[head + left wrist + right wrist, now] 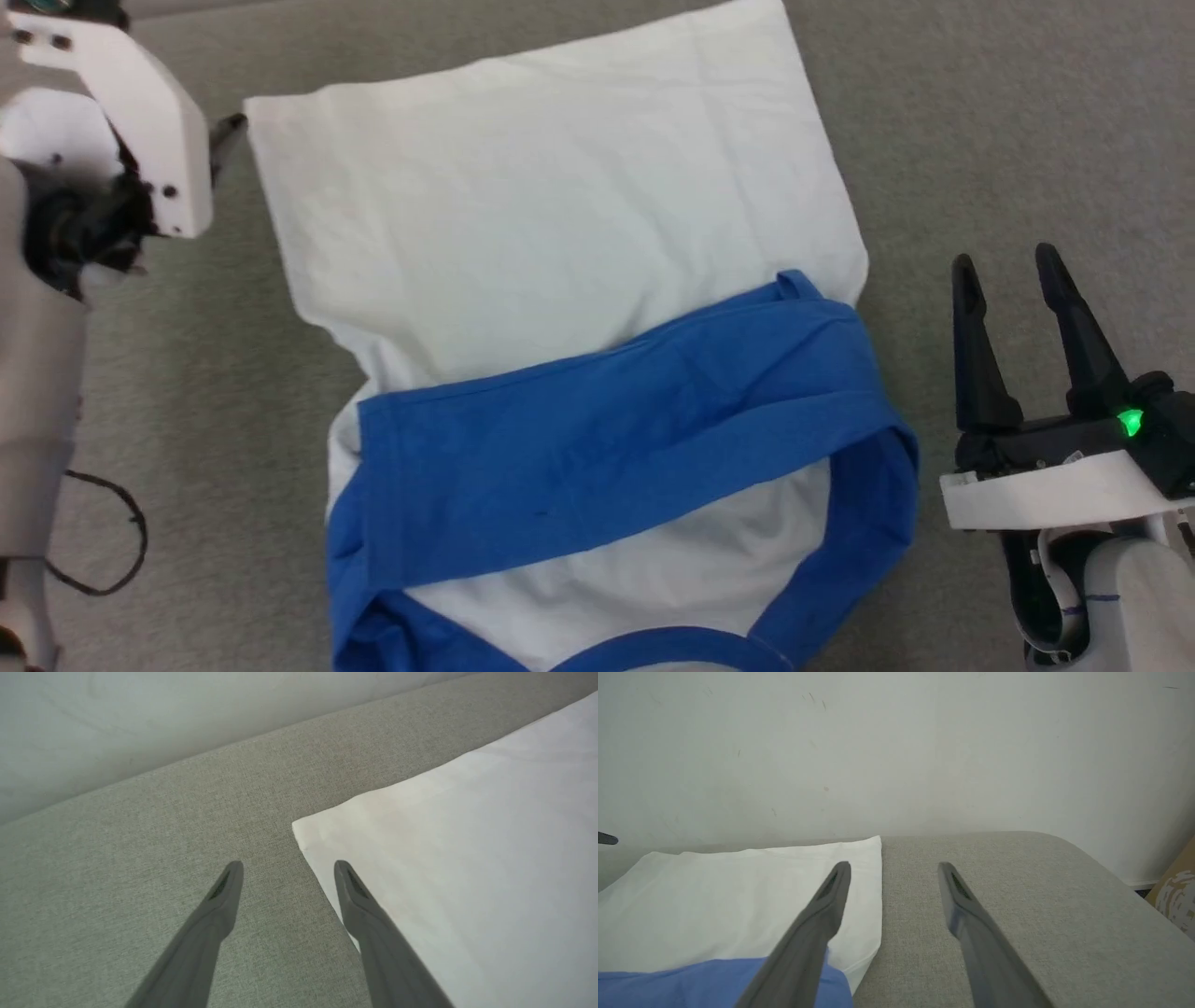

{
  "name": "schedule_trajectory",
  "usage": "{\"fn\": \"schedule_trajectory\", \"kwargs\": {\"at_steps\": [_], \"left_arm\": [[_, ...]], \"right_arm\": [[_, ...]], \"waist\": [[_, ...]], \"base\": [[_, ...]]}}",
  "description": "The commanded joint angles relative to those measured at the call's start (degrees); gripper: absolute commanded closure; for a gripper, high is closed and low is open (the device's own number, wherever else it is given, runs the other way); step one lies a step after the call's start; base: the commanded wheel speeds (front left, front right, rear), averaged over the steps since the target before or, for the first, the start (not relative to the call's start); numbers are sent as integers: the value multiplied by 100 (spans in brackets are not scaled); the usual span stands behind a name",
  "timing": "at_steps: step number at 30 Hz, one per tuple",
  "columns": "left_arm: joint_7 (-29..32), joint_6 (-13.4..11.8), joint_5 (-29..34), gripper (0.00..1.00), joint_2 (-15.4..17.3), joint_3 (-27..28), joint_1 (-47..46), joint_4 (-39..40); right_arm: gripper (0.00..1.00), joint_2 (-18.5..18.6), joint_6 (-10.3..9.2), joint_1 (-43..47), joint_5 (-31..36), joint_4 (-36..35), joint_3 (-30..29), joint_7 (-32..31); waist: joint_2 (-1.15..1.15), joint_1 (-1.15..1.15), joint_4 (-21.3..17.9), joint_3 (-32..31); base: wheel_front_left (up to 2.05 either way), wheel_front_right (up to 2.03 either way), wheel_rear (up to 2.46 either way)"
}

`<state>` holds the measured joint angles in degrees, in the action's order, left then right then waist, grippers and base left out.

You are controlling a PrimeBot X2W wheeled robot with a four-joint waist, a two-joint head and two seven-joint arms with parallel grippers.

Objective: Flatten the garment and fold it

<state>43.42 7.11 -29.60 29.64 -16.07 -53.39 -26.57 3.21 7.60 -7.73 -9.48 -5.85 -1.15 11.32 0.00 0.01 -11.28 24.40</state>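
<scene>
Left tool (287,868) stands with its two fingers spread and nothing between them. In the left wrist view one finger hangs over the bare grey counter (140,858) and the other crosses the edge of the shirt (467,858). A white hem corner lies just ahead of the gap. Whether that finger touches the cloth I cannot tell. The head view gives far less of this tool: a white wrist housing at the upper left, with one dark fingertip poking out just beside the same corner.

Right tool (1004,261) is spread too and holds nothing. From the head view it sits over bare counter at the lower right, beside the shirt's right edge and clear of the fabric, with a green light (1130,422) glowing on its base. Its own wrist view shows one finger in front of white and blue cloth and the other over grey. It also shows a pale wall (896,742) behind the counter's far edge and a brown box (1176,891) at the right.

Only the head view takes in the shirt's layout. It lies flat on the counter, hem at the far end. A blue sleeve (607,439) is folded in a slanting band across the white body. The blue collar trim (653,649) is at the near edge. A dark cable (121,541) loops at the lower left.
</scene>
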Motion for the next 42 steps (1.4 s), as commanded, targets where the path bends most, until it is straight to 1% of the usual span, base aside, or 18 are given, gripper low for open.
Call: {"fn": "schedule_trajectory", "kwargs": {"at_steps": [1,4,6,11,16,17,18,19,21,22,25,29,31,34,37,40,42], "left_arm": [[189,36,-143,0,78,1,-153,-78],[578,37,-344,0,189,36,-302,-187],[712,37,-429,0,255,47,-360,-198],[674,-8,-374,0,381,56,-456,-270],[819,-32,-403,0,377,-28,-368,-384],[863,-25,-452,4,363,-46,-341,-378],[886,-17,-524,70,345,-48,-317,-364],[878,-11,-639,100,297,-8,-295,-352],[829,-22,-862,100,166,109,-244,-350],[742,-33,-877,100,139,133,-229,-322],[334,-20,-623,100,218,7,-179,-235],[-459,5,-452,100,157,-117,-79,-84],[-921,17,-360,100,137,-220,-9,57],[-1583,28,-233,100,128,-391,141,281],[-2144,32,-149,100,92,-551,329,552],[-2568,35,-191,100,-14,-748,536,909],[-2729,35,-243,100,-65,-970,675,1137]], "right_arm": [[0,-25,-11,-71,-48,73,28,64],[0,-30,-11,-105,-108,187,60,131],[0,-31,-11,-127,-178,260,76,171],[0,-32,-11,-176,-250,396,105,245],[0,-33,-11,-216,-252,485,120,287],[0,-33,-11,-222,-244,501,111,291],[0,-33,-11,-228,-235,517,101,294],[0,-33,-11,-231,-216,538,86,295],[0,-33,-11,-223,-166,588,44,283],[0,-33,-11,-217,-138,612,16,264],[0,-33,-11,-212,-56,656,-34,161],[0,-25,-11,-195,65,599,-114,-64],[0,80,-11,-212,46,511,-174,-275],[0,453,-11,-320,-96,369,-123,-808],[0,973,-11,-569,-431,270,26,-1622],[0,1628,-11,-979,-859,222,247,-2541],[0,2028,-11,-1324,-1158,250,447,-3166]], "waist": [[0,-1,-452,446],[0,-1,-534,532],[0,-1,-578,579],[0,-1,-630,682],[0,-1,-632,704],[0,-1,-626,703],[0,-1,-619,701],[0,-1,-606,692],[0,-1,-561,638],[0,-1,-533,602],[0,-1,-421,438],[0,-1,-183,106],[0,-1,-28,-47],[0,-1,210,-220],[0,-1,481,-319],[0,-1,779,-287],[0,-1,963,-207]], "base": [[0,0,0],[0,0,0],[0,0,0],[0,0,0],[0,0,0],[0,0,0],[0,0,0],[0,0,0],[0,0,0],[0,0,0],[0,0,0],[0,0,0],[0,0,0],[0,0,0],[0,0,0],[0,0,0],[0,0,0]]}}
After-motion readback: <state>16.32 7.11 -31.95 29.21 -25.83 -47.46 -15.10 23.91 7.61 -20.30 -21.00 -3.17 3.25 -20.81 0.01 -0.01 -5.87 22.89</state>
